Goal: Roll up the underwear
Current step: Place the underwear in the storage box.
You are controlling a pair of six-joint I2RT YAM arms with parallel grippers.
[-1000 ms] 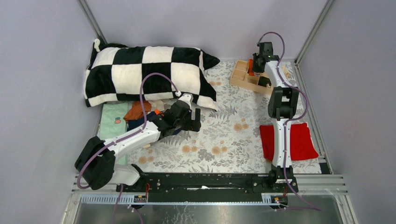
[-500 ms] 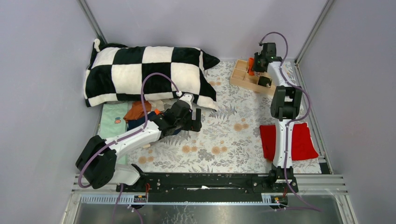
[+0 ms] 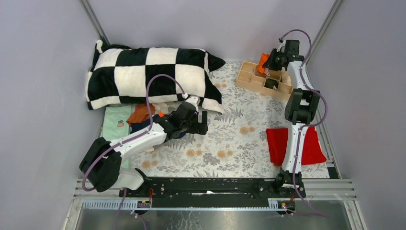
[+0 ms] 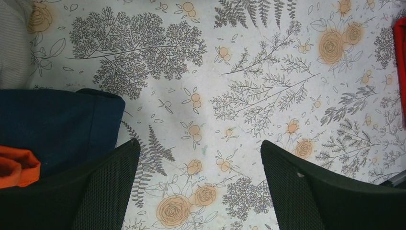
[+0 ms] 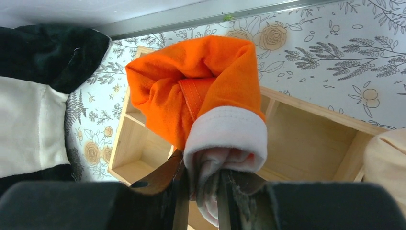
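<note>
— Where's the left hand (image 4: 199,148)?
— Spread wide, holding nothing, low over the tabletop (image 4: 249,72) just in front of the checked pillow (image 3: 148,76); the navy underwear (image 4: 57,124) lies there too.
— And the right hand (image 5: 201,191)?
— Clenched on a bundle of orange underwear (image 5: 201,81), raised, off the pillow's right end.

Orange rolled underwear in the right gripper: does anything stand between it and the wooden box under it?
Nothing visible does. The orange underwear, clamped in the right gripper, hangs above the wooden box, and the compartments seen under it look open and bare. A beige bundle sits off to the side.
</note>
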